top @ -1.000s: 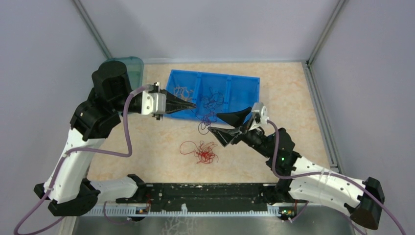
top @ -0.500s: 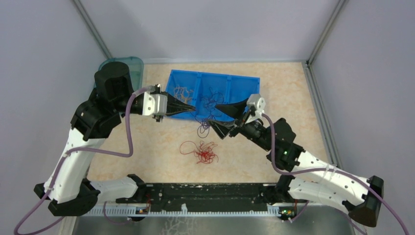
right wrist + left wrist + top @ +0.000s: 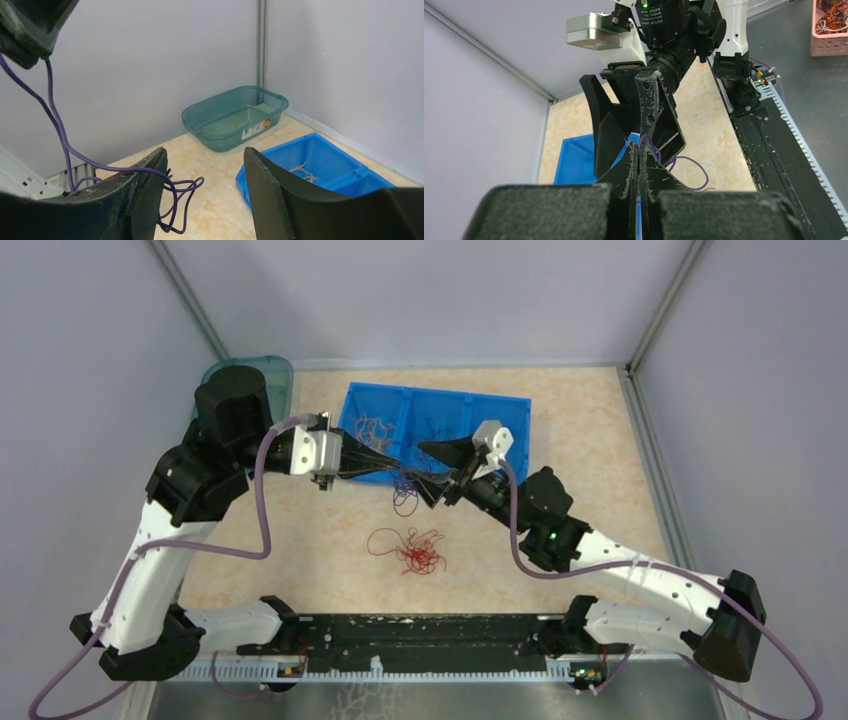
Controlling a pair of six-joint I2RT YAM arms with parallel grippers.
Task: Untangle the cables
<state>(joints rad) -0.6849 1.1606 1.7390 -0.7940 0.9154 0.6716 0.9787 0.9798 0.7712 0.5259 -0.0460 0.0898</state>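
Closer now over the desk [image 3: 600, 440], at the near rim of the blue tray [image 3: 505, 420], the right pincer [image 3: 425, 475] stands jaws apart just beside the left pincer [image 3: 393, 462], which is pinched tight on a hanging purple cable [image 3: 400, 505]; red cables [image 3: 410, 550] lie apart.

A blue tray [image 3: 512, 410] sits far; a teal tub [image 3: 272, 370] far left. Red wires [image 3: 412, 550] near, purple wire [image 3: 402, 502] beyond, orange wires [image 3: 372, 426] in the tray. Marbled beige table top [image 3: 600, 460].

blue divided tray [image 3: 512, 412], teal tub [image 3: 280, 374], beige table [image 3: 600, 440]
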